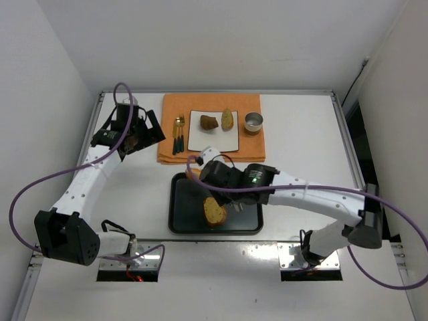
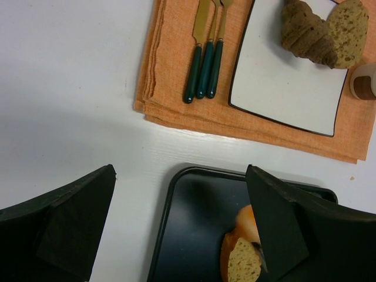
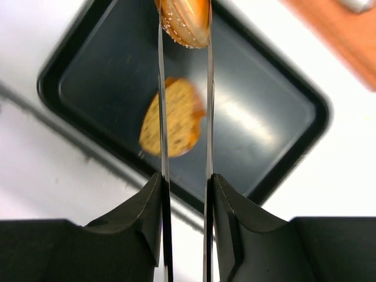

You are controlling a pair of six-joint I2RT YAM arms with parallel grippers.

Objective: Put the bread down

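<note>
Right pincer (image 3: 183, 9) nipped narrow on a seeded bun (image 3: 183, 26), gripped at the fingertips. Beneath them we note a bread slice (image 3: 170, 117) lying in the black tray (image 3: 264, 117) (view slightly blurred). Left pincer (image 2: 179, 226) gapes wide, empty.

The white tabletop (image 1: 301, 134) is carrying two items directly. An orange cloth (image 1: 170, 110) is lying flat toward 12 o'clock, close to the far edge, its long sides running left to right. In the left wrist view its near-left corner is showing several stacked folds. A black tray (image 1: 175, 200) is sitting close to the near edge of the tabletop, at 6 o'clock from the cloth. Tray and cloth are lying near each other but apart, with a strip of bare white surface showing between them. Two metal base plates are sitting at the near edge, one at 7 o'clock (image 1: 127, 262) and one at 5 o'clock (image 1: 314, 257).
</note>
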